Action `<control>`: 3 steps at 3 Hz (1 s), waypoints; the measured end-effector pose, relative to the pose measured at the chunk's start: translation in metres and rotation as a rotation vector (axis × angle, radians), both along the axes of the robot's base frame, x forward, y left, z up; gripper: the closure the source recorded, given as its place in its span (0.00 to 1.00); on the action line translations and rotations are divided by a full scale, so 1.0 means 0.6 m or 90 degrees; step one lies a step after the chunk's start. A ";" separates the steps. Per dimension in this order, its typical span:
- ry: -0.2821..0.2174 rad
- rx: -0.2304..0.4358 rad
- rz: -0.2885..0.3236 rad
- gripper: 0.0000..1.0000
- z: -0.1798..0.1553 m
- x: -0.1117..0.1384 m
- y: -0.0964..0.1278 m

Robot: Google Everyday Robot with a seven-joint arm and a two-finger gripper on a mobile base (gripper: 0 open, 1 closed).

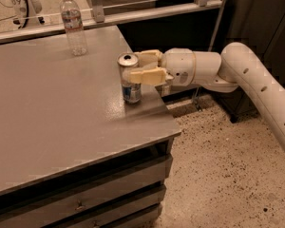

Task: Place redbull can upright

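Observation:
The redbull can (130, 90) stands upright on the grey table (61, 122), close to the table's right edge. It is silver with blue patches and its shiny top with the pull tab faces up. My gripper (135, 65) reaches in from the right at the level of the can's upper half. One cream finger (149, 75) lies across the can's front and the other finger (148, 56) sits behind it. The gripper is opening around the can, whose base rests on the table top.
A clear plastic water bottle (73, 23) with a white cap stands at the table's back. A metal rail (152, 11) runs behind the table. Drawers (95, 198) sit under the table top. Speckled floor (228, 175) lies to the right, under my white arm (256, 84).

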State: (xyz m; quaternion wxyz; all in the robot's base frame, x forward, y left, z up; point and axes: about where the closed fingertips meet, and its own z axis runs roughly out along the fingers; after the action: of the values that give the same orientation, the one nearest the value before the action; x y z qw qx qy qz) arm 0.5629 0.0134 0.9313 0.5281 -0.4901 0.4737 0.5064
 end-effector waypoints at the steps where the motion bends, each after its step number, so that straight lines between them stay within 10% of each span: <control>1: 0.009 0.006 -0.003 0.36 -0.008 0.003 -0.006; 3: 0.021 0.006 -0.009 0.00 -0.019 0.006 -0.013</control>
State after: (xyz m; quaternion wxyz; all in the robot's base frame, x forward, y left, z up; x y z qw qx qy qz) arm 0.5663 0.0059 0.9201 0.5261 -0.4762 0.4833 0.5127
